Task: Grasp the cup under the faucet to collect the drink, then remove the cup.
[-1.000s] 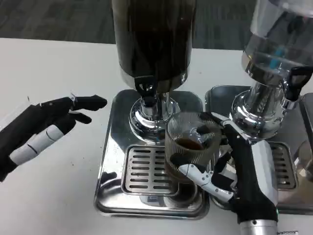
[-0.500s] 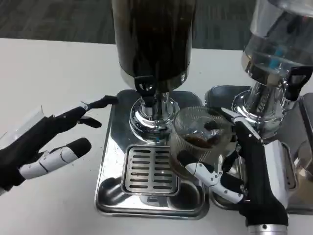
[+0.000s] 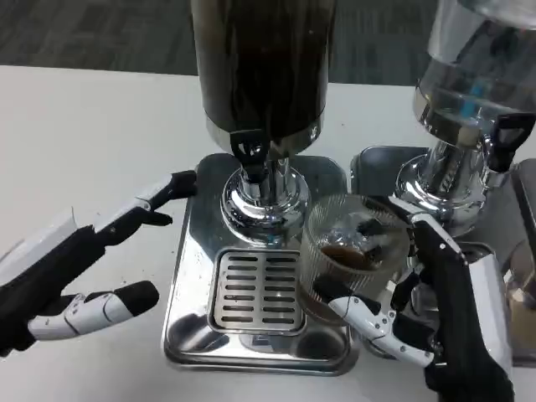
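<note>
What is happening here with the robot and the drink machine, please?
The right hand holds a ribbed glass cup with a little dark drink in it, above the right edge of the drip tray, off to the right of the dark dispenser's faucet. The left hand hangs open over the table, its fingertips near the tray's left edge. A second, clear dispenser stands to the right.

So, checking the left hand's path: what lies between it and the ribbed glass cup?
In the head view, the slotted steel drip tray lies between the left hand and the ribbed glass cup, which the right hand holds.
</note>
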